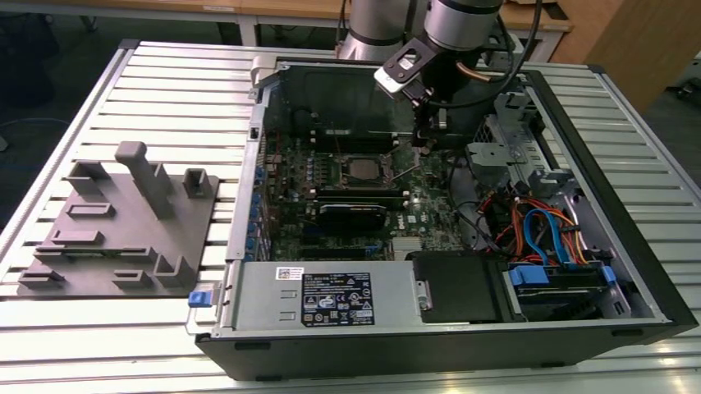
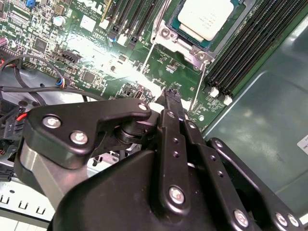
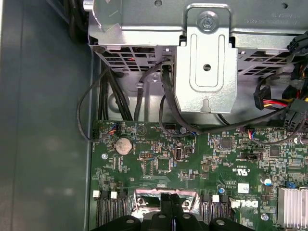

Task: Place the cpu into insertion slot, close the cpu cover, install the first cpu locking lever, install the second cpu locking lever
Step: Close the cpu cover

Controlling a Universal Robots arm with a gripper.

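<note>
Second wrist view: we are seeing the tool [image 2: 170,95] pinched shut on nothing, its tips pointing toward the cpu [image 2: 208,17], which is lying just ahead, framed by the cpu cover [image 2: 183,46].

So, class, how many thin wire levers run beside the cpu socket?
2: one lever by the bright glare, the other by the memory slots, nearest the fingers.
</note>
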